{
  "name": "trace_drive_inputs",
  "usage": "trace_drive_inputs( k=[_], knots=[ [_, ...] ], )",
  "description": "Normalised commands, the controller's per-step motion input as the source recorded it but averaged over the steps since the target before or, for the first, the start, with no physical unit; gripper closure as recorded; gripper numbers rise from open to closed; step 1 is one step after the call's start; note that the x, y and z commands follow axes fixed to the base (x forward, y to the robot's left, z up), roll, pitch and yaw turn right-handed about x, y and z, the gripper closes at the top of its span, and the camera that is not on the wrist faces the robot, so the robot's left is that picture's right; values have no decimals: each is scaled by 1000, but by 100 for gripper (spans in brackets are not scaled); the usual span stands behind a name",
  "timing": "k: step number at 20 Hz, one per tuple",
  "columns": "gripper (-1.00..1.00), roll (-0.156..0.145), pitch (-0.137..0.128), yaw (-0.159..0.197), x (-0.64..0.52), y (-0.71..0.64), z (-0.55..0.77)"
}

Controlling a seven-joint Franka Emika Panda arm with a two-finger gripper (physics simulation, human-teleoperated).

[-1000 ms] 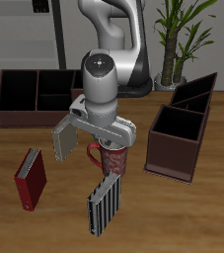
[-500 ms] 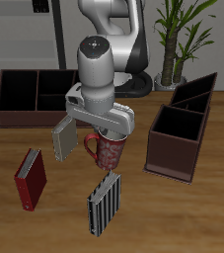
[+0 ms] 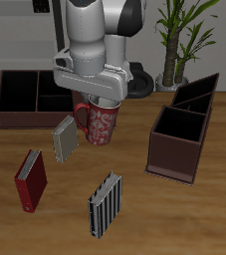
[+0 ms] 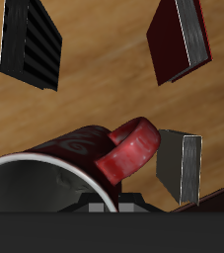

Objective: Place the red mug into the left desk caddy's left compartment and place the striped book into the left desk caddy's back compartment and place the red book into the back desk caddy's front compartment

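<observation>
Mug (image 3: 102,125) is hanging above the table (image 3: 184,214), gripped at its rim by the gripper (image 3: 98,103), whose fingers are closed on the mug wall. In the wrist view the mug (image 4: 54,168) is showing its red handle turned toward the books. Striped book (image 3: 106,203) is standing near the table's front edge, well apart from the mug. Red book (image 3: 30,180) is standing farther toward the table's side, also near the front. Grey book (image 3: 65,137) is standing just beside the mug. Left caddy (image 3: 178,141) is sitting well apart from the mug; back caddy (image 3: 30,97) is sitting at the far side, behind the grey book
</observation>
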Motion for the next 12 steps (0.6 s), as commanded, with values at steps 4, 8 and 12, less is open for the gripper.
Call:
trace_drive_inputs(
  k=[4, 8, 12],
  knots=[
    [100, 12, -38, 29, -375, -185, 345],
    [100, 12, 3, -5, -367, -155, 113],
    [100, -18, -20, -11, -488, -132, 97]
  ],
)
